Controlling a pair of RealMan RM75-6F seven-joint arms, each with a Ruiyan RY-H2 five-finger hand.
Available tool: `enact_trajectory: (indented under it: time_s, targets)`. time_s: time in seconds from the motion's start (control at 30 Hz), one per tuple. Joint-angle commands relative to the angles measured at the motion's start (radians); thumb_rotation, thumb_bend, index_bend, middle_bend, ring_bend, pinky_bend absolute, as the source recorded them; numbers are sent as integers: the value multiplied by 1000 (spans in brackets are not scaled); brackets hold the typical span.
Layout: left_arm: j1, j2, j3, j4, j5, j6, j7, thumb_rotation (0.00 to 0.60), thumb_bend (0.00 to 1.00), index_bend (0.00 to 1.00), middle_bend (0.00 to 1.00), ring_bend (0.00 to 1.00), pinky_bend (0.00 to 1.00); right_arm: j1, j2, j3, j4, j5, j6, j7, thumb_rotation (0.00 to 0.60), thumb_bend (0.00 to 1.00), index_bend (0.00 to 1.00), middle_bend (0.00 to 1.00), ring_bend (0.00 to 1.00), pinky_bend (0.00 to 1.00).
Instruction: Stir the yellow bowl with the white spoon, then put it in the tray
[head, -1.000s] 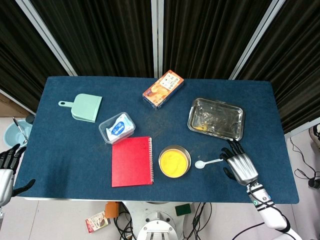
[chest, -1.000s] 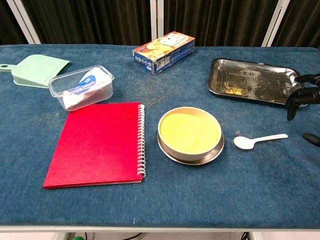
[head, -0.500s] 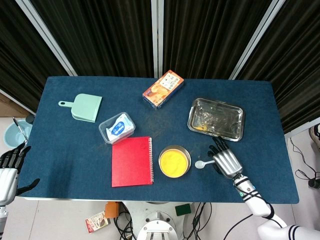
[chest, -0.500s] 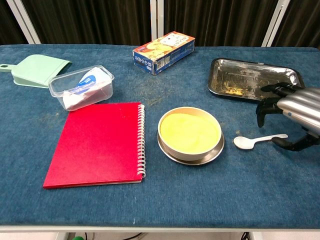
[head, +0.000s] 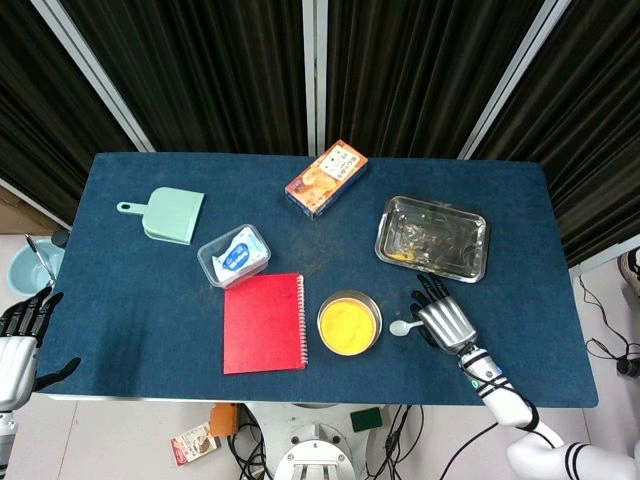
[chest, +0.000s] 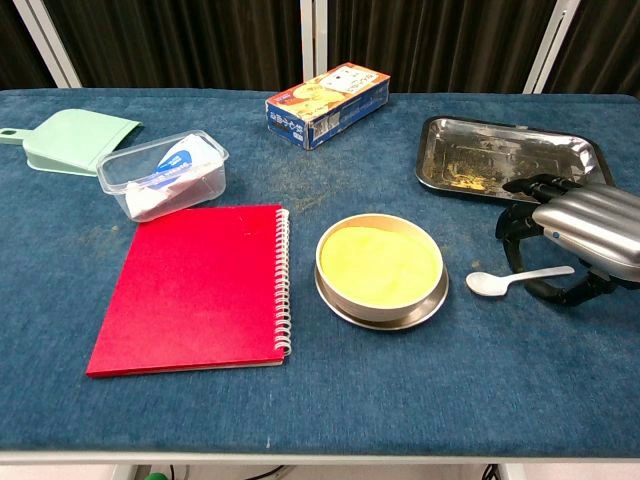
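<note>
1 blue cloth-covered table carries everything here. The largest thing on it is a red spiral notebook, lying flat near the front edge, with its wire binding just beside the yellow bowl. Behind and to the right of the bowl sits the metal tray, a shallow steel pan with yellowish smears on its floor.

An orange and blue carton lies on its side near the back edge. At the far left rests a pale green dustpan, and between it and the notebook stands a clear plastic container with a blue and white packet inside.

The right hand is low over the table just in front of the tray, palm down, its fingers curved forward and apart. It arches over the handle end of the white spoon, and the thumb curls beside the handle; whether any finger touches the spoon cannot be told. The spoon lies flat on the cloth just to the right of the bowl, its scoop end toward the bowl but apart from it.

The left hand hangs off the table's left front corner, holding nothing, fingers spread.
</note>
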Motion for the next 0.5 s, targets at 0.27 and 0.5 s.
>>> enact_trajectory:
  time_s: [0.27, 0.5]
  targets:
    - [2, -1, -1, 0, -1, -4, 3, 600, 115, 91, 52, 80, 119, 0, 2, -1, -1, 11, -6, 6, 600, 443, 560, 270, 0, 0]
    - [5, -7, -3, 4, 0, -3, 5, 600, 115, 85, 52, 80, 121, -9, 26, 9, -19, -8, 49, 33, 600, 445, 587, 285, 0, 0]
